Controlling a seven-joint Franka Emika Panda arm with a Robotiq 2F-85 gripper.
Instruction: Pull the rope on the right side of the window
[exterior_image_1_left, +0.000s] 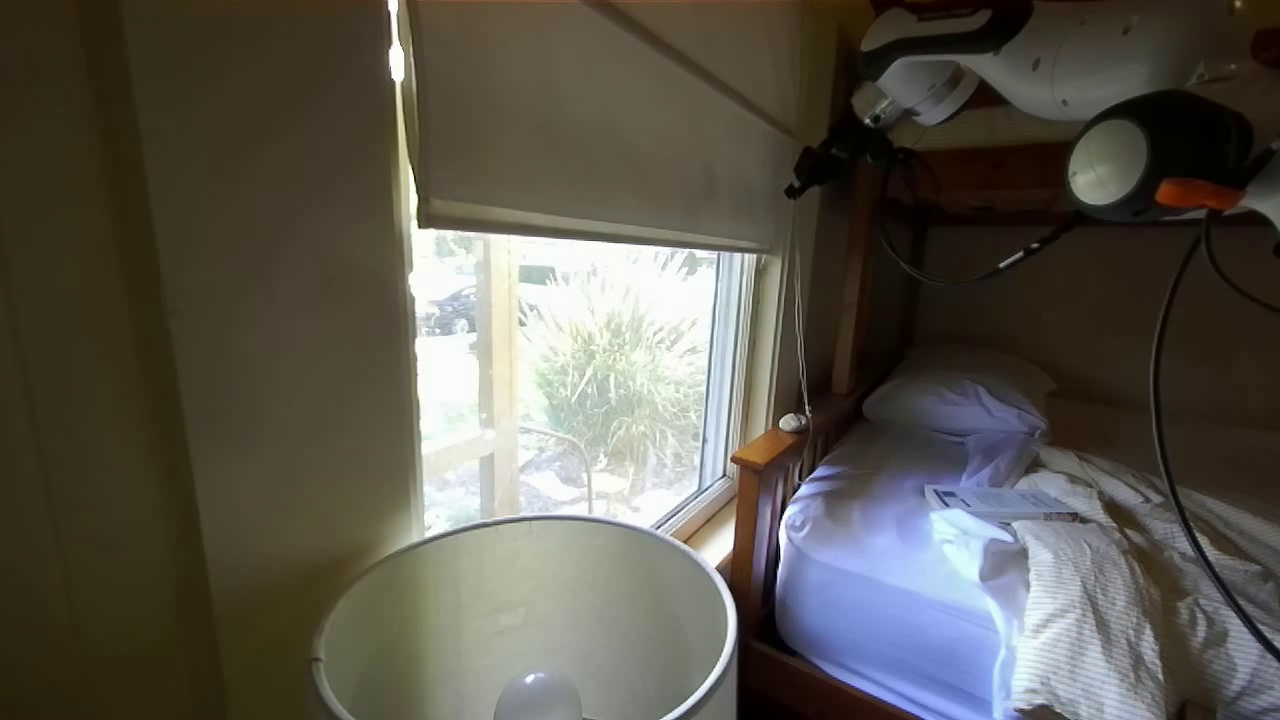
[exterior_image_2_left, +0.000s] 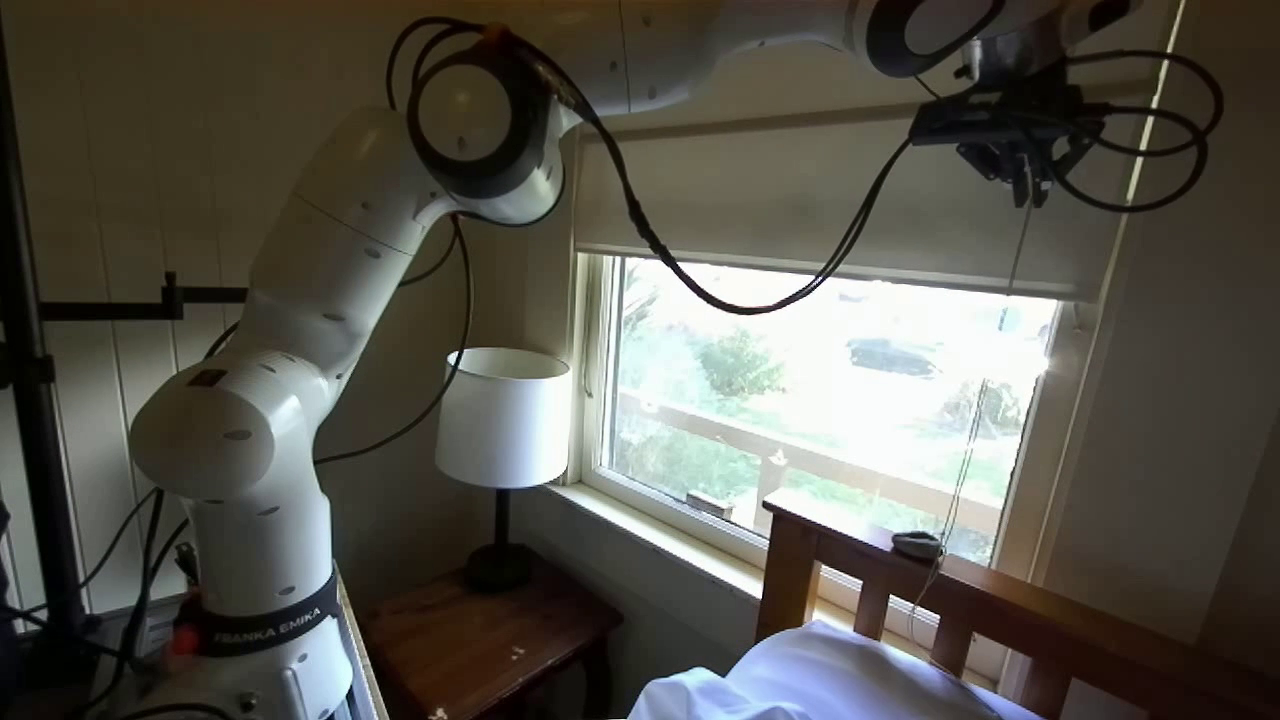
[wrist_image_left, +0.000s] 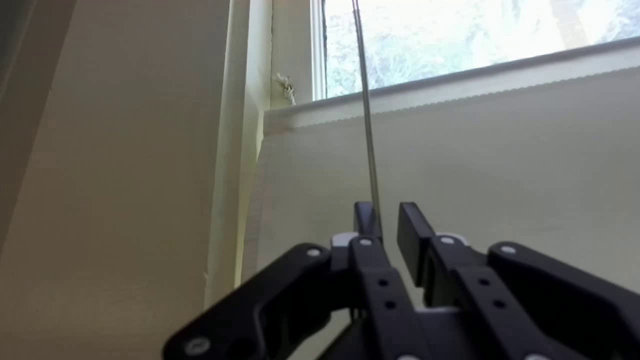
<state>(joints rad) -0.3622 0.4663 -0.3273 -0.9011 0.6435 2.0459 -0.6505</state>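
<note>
The rope (exterior_image_1_left: 798, 320) is a thin pale cord hanging beside the window (exterior_image_1_left: 630, 370). It runs from my gripper (exterior_image_1_left: 793, 190) down to the wooden headboard; it also shows below the gripper (exterior_image_2_left: 1028, 192) in an exterior view (exterior_image_2_left: 965, 460). In the wrist view the rope (wrist_image_left: 367, 115) reaches the inner side of the left finger. The gripper (wrist_image_left: 386, 215) there is partly open, with a narrow gap between the pads; I cannot tell whether the cord touches the finger. The cream shade (exterior_image_2_left: 760, 200) covers the window's upper part, behind the gripper. The cord's upper part is hidden.
A wooden headboard (exterior_image_2_left: 850, 525) with a small pale object (exterior_image_2_left: 917, 544) on it stands below the gripper, beside the bed (exterior_image_1_left: 900, 560). A lamp (exterior_image_2_left: 505, 420) stands on a side table (exterior_image_2_left: 500, 640). Black robot cables (exterior_image_2_left: 740, 308) hang in loops. A wall (wrist_image_left: 140, 175) borders the window.
</note>
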